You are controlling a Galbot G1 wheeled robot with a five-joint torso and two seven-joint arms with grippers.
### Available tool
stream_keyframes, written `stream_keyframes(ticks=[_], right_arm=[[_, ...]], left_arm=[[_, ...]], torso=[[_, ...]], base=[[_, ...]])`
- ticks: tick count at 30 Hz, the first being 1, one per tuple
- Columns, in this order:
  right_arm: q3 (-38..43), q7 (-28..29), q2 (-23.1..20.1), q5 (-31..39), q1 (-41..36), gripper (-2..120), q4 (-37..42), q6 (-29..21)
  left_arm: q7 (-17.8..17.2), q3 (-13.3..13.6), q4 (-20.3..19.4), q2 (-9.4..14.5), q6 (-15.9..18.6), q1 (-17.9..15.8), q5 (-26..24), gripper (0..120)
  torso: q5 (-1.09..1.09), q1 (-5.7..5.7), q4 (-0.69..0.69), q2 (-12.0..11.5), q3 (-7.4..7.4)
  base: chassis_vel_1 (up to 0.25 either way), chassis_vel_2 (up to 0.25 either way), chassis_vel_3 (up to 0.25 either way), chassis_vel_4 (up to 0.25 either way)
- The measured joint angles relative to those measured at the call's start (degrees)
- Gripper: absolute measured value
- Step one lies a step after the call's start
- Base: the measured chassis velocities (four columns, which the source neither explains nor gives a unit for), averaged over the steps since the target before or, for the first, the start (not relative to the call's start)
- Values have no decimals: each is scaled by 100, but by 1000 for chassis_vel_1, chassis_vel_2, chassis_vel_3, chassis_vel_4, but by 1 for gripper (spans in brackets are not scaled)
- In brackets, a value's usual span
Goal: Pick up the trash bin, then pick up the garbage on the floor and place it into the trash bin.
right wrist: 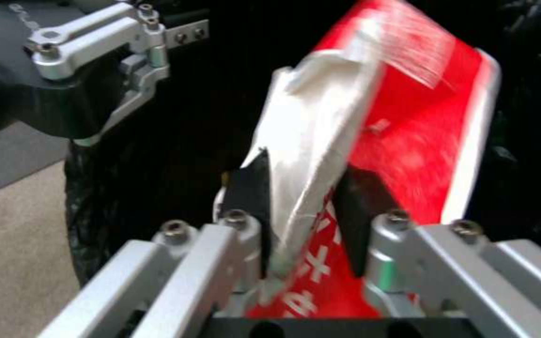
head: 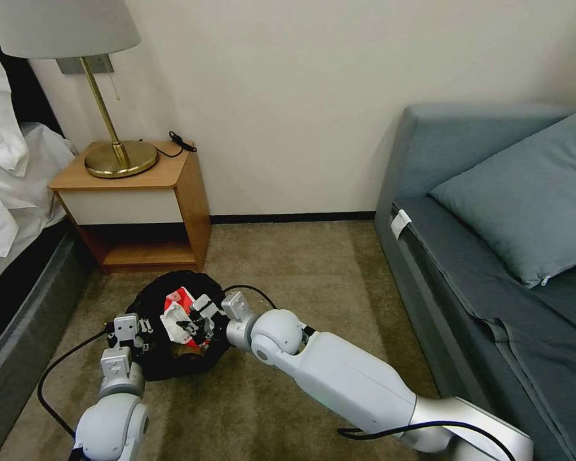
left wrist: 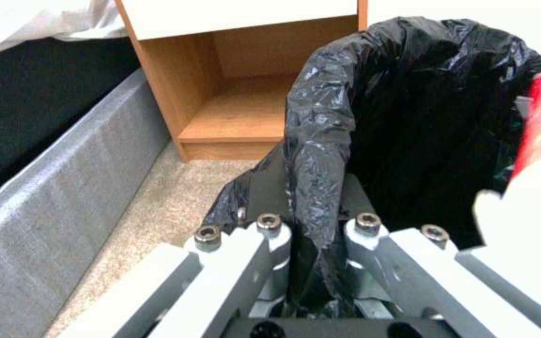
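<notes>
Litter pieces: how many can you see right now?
2. A red-and-white packet is pinched in the right gripper over the trash bin; something brown lies inside the bin. The bin may hide more.

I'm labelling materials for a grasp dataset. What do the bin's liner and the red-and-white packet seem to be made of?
The trash bin liner looks like thin glossy black plastic film: it crinkles and catches highlights where the left gripper pinches its rim. The red-and-white packet, clamped in the right gripper over the bin, looks like creased printed plastic or coated paper with a slight sheen; which one is unclear.
</notes>
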Motion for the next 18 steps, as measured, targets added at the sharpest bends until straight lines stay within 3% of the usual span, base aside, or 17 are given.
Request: stream_keyframes(ticks=[9,14,17,18], right_arm=[[74,35,-34,-103,-114,58,-19,-1],[74,31,-47,-125,-116,70,17,-1],[91,38,-76,-115,-39,88,93,-3],[91,38,-76,-115,-39,88,93,-3]], left_arm=[[8,12,43,8,-28,6,-15,5],[10,17,45,-3,-30,6,-15,5],[11,11,45,-17,-40,14,-17,5],[11,11,45,-17,-40,14,-17,5]], torso=[[0,0,-1,0,0],[0,0,0,0,0],[0,0,0,0,0],[0,0,0,0,0]], base=[[0,0,0,0],[0,0,0,0],[0,0,0,0],[0,0,0,0]])
